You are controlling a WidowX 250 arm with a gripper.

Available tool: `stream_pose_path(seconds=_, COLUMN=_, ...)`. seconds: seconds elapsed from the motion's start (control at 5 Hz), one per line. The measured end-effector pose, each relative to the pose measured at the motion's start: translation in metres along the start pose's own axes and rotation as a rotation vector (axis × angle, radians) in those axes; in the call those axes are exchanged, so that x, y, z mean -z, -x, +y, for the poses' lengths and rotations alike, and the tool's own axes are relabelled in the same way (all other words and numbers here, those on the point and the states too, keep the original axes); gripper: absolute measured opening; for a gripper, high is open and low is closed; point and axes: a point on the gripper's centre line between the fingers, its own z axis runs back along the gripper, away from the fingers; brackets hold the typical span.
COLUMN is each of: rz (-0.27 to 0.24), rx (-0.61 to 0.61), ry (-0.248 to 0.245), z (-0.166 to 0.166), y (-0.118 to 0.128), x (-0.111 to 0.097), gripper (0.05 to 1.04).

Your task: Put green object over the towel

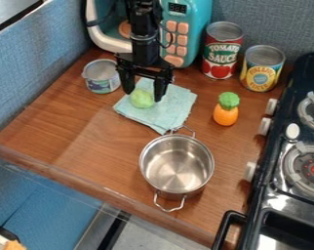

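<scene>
Gripper (pixel 144 94): positioned above the light-green towel (pixel 168 112), pointing down; fingers (pixel 160 92) spread, one at each side of the green object (pixel 142 98); no firm pinch is evident, although contact at either side cannot be ruled out.

Green object: located over the towel, near its edge on the side of the small can (pixel 102 76); it appears to rest on the cloth; its shape is roundish, with no clear long axis to align to.

Governing relation: the object lies between the fingertips and slightly toward the pot (pixel 176 164); the finger gap therefore straddles it from side to side.

Assessment: placement looks achieved, release probably complete; the next move should be a straight lift, finger gap maintained; caution: sideways drift during withdrawal could nudge the object and roll it toward the towel's edge, or drag the cloth with it.
</scene>
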Motion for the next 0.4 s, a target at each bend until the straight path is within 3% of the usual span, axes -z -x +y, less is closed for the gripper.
stream_pose_path(seconds=0.2, rz=-0.003, rx=0.026, ry=0.019, z=-0.002, y=0.004, x=-0.011, gripper=1.0)
stream_pose_path(seconds=0.4, rz=-0.074, rx=0.054, ry=0.029, z=0.003, y=0.011, x=-0.042, gripper=1.0)
